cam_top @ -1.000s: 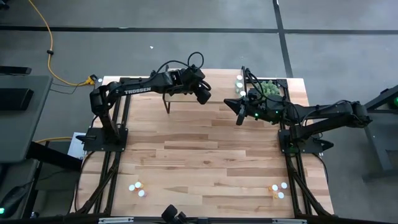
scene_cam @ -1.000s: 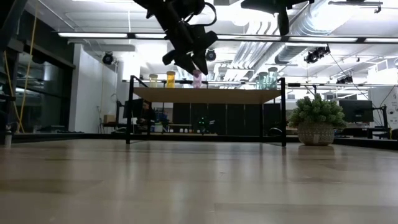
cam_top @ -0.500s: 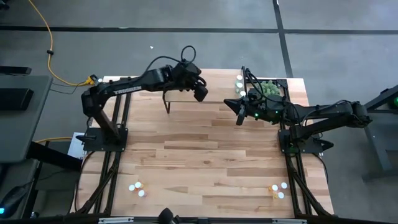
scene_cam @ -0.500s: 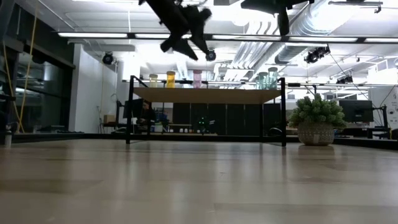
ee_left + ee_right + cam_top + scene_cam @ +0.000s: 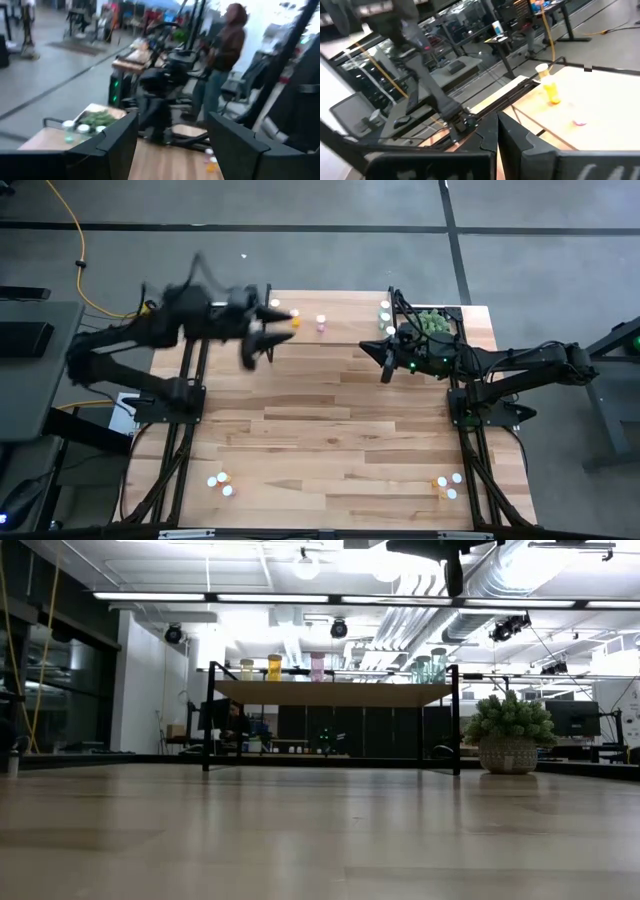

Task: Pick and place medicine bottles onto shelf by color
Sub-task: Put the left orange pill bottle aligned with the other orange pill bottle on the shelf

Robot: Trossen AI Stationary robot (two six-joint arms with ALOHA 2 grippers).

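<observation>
L hand hangs over the tabletop by its L edge, just in front of the shelf, blurred in the high view. Its fingers stand wide apart w/ nothing between them. R hand hovers over the tabletop's R rear, near the plant; fingers pressed together, holding nothing.

Shelf sits at the rear of the tabletop. On its L part, in a row: pale bottle, yellow bottle, pink bottle, each upright and apart. On its R end, teal bottles stand close together. Plant sits on the tabletop just R of the shelf.

More bottles on the tabletop's front: a small group at front L and another at front R, well apart from both hands.

L wrist view: a person stands in the room beyond the tabletop.
</observation>
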